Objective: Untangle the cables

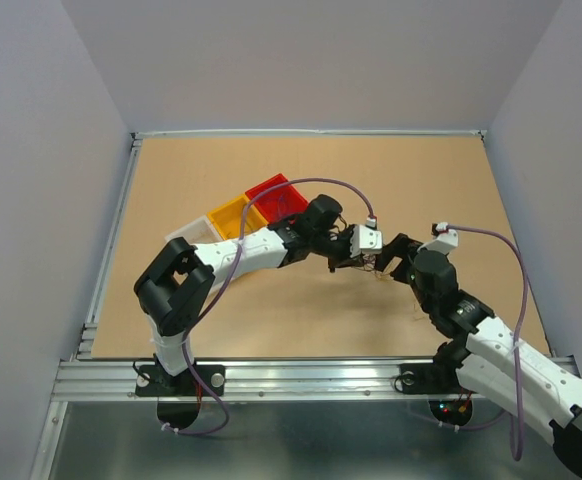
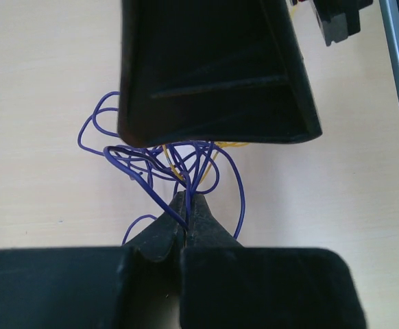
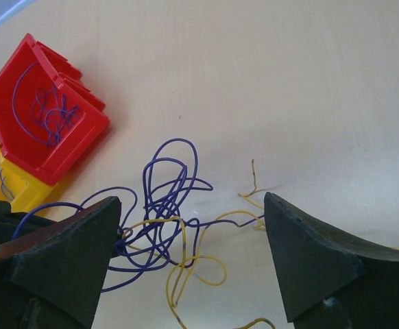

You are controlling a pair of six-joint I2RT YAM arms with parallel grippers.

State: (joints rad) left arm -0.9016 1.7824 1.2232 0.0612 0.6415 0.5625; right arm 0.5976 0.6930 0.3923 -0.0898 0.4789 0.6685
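Observation:
A loose clump of thin purple cables [image 3: 162, 205] tangled with yellow cables [image 3: 192, 264] hangs from my left gripper above the tan table between my two arms; in the top view it is a tiny tangle [image 1: 371, 264]. My left gripper [image 2: 186, 200] is shut on purple strands of the clump [image 2: 179, 164], its fingertips pressed together. My right gripper [image 3: 189, 226] is open, its two fingers wide apart on either side of the clump, just above it. The right gripper's black finger [image 2: 213, 75] covers the clump's upper part in the left wrist view.
A red bin [image 3: 42, 113] holding more purple wire sits left of the clump, beside a yellow bin [image 1: 233, 217] and a clear bin [image 1: 193, 233]. The table's metal front rail [image 1: 301, 375] runs along the near edge.

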